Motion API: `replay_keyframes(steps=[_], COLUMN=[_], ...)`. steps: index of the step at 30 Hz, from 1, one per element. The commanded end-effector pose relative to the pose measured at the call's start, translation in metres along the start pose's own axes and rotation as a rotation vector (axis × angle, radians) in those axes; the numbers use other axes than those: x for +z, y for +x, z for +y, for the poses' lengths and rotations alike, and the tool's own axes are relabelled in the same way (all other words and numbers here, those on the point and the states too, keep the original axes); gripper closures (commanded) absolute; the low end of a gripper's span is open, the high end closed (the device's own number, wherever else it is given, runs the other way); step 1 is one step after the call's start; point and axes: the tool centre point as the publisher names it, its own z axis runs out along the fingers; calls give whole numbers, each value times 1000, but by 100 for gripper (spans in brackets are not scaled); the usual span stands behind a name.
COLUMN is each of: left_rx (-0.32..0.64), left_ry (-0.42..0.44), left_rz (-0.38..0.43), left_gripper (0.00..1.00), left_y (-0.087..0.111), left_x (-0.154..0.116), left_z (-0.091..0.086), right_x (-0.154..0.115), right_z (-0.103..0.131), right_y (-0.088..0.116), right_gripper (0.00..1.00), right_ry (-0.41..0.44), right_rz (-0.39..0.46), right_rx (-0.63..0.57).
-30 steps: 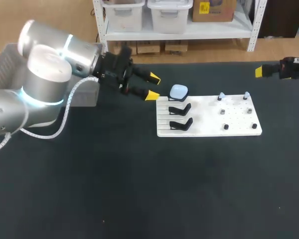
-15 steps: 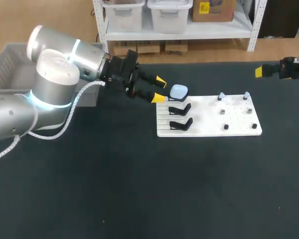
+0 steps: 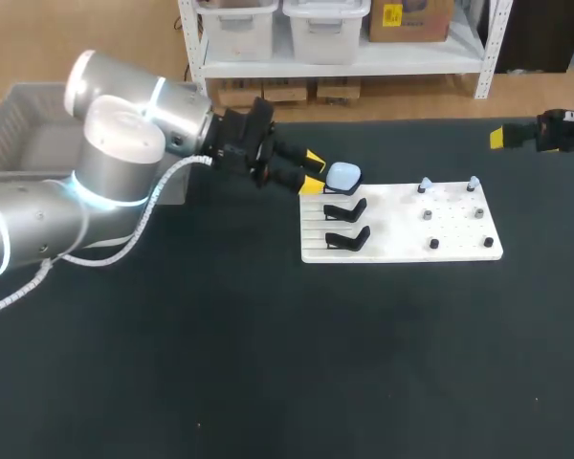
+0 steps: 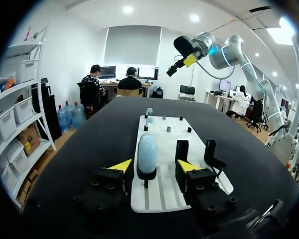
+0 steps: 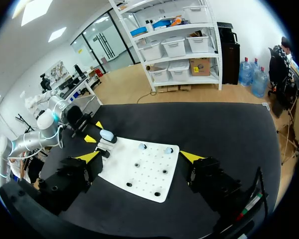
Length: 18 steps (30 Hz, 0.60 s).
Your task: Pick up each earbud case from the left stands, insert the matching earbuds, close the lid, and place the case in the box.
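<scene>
The left end effector [image 3: 313, 172] is held in the upper middle of the head view with its fingers spread apart, nothing clamped between them. The pale blue case [image 3: 342, 176] is seated on the rearmost stand at the left end of the white board [image 3: 402, 225], just beside the yellow tips. Two bare black stands [image 3: 345, 209] are seen right below it. Two earbuds [image 3: 424, 184] are set on pegs at the board's upper right. The right end effector [image 5: 139, 157] is kept at the upper right edge, fingers wide apart. A grey box [image 3: 19, 124] is placed at the table's [image 3: 268, 363] upper left.
</scene>
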Motion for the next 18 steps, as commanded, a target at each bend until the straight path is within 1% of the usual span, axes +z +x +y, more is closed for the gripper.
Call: replay_keyframes(steps=[1,5,10,16,18], left_rx=[1,9,7,3,1], left_ry=[5,18,31,38,37], left_rz=[-2,-3,-5,-4,-5], left_gripper=[50,50,44,42,43], left_y=[0,-3,-2,1,2], left_x=[4,7,10,12,13], left_z=[6,5,3,0,1], right_x=[0,0,0,0,0], right_z=[0,0,0,0,0], right_y=[0,0,0,0,0], right_gripper=[0,0,0,0,0], right_ry=[0,0,0,0,0], right_rz=[1,1,1,1,1], right_rx=[0,0,0,0,0])
